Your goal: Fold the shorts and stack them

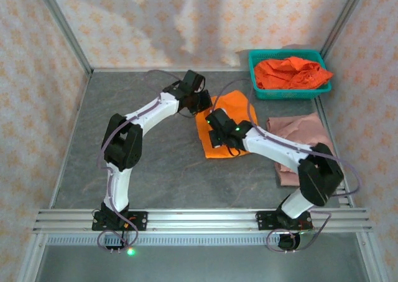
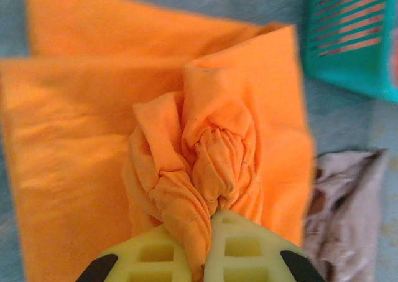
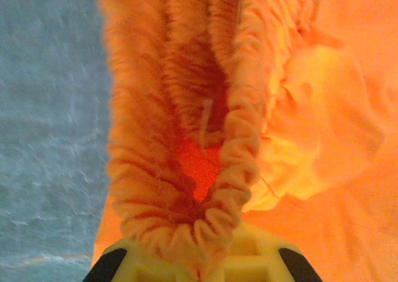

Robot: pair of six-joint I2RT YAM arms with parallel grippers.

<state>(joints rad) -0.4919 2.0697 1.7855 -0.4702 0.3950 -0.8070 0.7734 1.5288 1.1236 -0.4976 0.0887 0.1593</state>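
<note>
Orange shorts (image 1: 235, 104) lie spread on the table (image 1: 155, 164) in the middle of the workspace, between your two arms, and both claws are clamped on them. Your left gripper (image 2: 208, 248) is closed tight on a bunched twist of the cloth, which gathers into ropey folds just ahead of its yellow pads (image 2: 155, 257). Your right gripper (image 3: 199, 260) is pinched shut on the ruched elastic waistband, which puckers up around the bite. Expect this garment to handle as light, limp cloth with no stiffness of its own: it will sag between your two pinch points and trail on the table wherever you do not support it. The waistband is thicker and ribbed, so it should give you the surer hold. The thin leg fabric looks more likely to slide out or to bring extra layers along with it. You would do best to grip at matching edges, waistband on one side and hem or corner on the other, so that the fold line falls straight. Mind the pink-mauve shorts (image 1: 298, 139) lying just beside the orange pair on the right, since a trailing edge could snag them. More orange ones (image 1: 292, 72) sit heaped in the teal basket (image 1: 289, 95) at the far right corner.
</note>
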